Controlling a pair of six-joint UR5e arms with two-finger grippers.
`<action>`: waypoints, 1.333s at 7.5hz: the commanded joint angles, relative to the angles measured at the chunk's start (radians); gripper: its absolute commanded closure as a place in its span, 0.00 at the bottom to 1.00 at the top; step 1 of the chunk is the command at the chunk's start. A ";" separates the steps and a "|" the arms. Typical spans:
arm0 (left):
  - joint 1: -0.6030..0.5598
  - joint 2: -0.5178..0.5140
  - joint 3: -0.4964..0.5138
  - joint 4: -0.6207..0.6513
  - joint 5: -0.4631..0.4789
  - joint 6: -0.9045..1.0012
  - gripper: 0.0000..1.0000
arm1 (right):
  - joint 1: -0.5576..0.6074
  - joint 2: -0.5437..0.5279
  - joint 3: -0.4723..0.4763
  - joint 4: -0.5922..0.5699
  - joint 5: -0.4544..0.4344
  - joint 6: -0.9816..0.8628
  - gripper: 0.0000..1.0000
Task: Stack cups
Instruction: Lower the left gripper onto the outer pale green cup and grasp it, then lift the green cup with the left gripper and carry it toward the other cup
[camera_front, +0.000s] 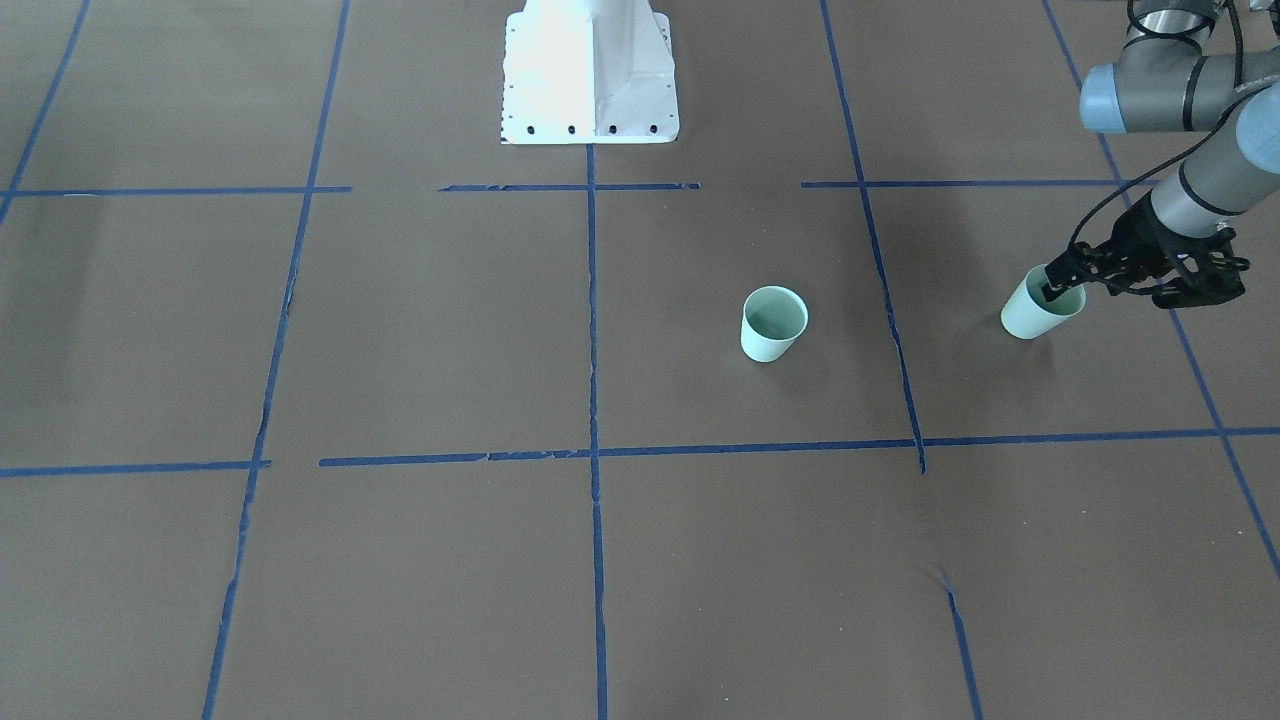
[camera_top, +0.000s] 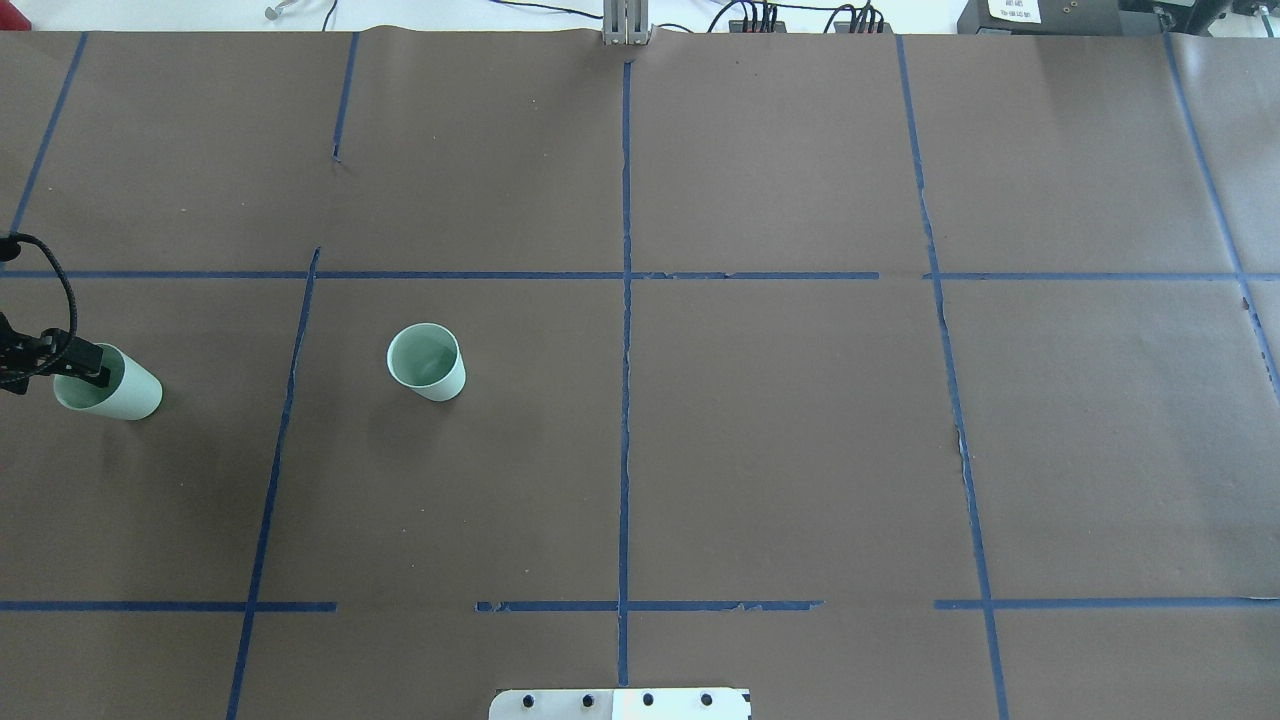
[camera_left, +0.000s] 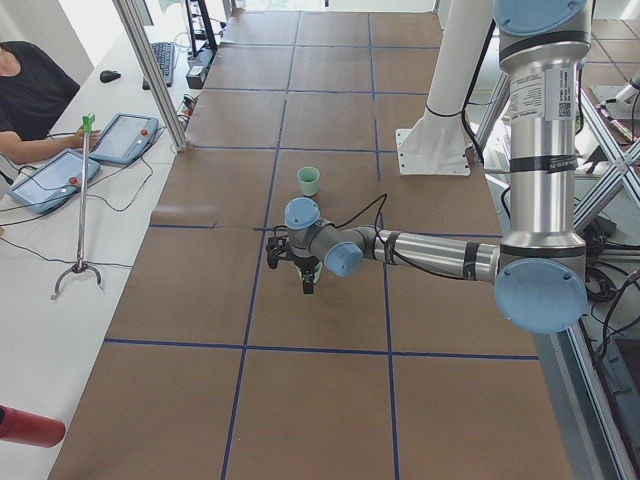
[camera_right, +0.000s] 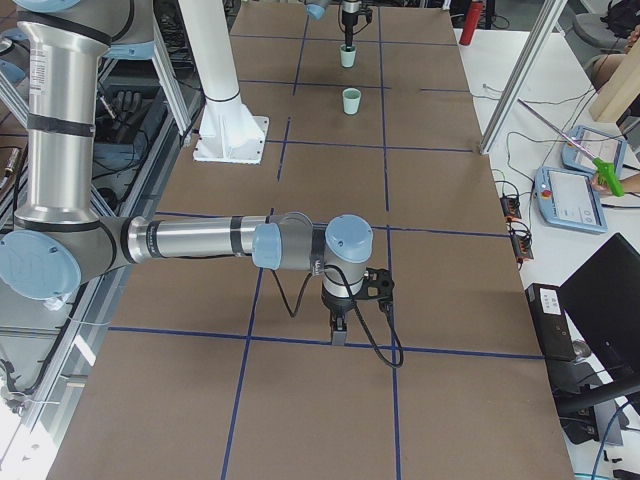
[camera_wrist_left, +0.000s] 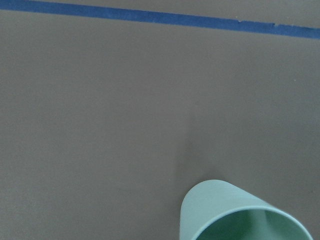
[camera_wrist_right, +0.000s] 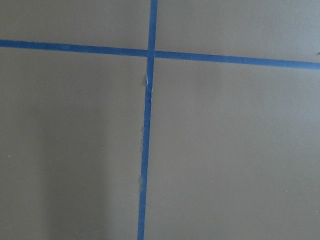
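Two pale mint-green cups are in view at the brown table. One cup (camera_front: 773, 325) stands upright and free left of the table's middle in the overhead view (camera_top: 428, 362). My left gripper (camera_front: 1058, 283) is closing on the rim of the other cup (camera_front: 1033, 312), one finger inside it, at the far left edge of the overhead view (camera_top: 118, 391). I cannot tell whether this cup touches the table. Its rim shows at the bottom of the left wrist view (camera_wrist_left: 240, 215). My right gripper (camera_right: 338, 335) points down over a tape line, far from both cups. I cannot tell whether it is open or shut.
Blue tape lines (camera_top: 625, 300) divide the table into squares. The white robot base (camera_front: 590, 75) stands at the robot's side of the table. An operator (camera_left: 35, 95) with tablets and a thin stand (camera_left: 80, 210) are beside the table.
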 joint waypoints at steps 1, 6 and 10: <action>0.001 0.001 -0.005 -0.010 0.000 -0.006 1.00 | 0.000 0.000 0.000 0.001 0.000 0.000 0.00; -0.114 0.032 -0.252 0.190 -0.027 0.015 1.00 | 0.000 0.000 0.001 0.001 0.000 0.000 0.00; -0.138 -0.258 -0.378 0.693 -0.029 -0.067 1.00 | 0.000 0.000 0.001 0.000 0.000 0.000 0.00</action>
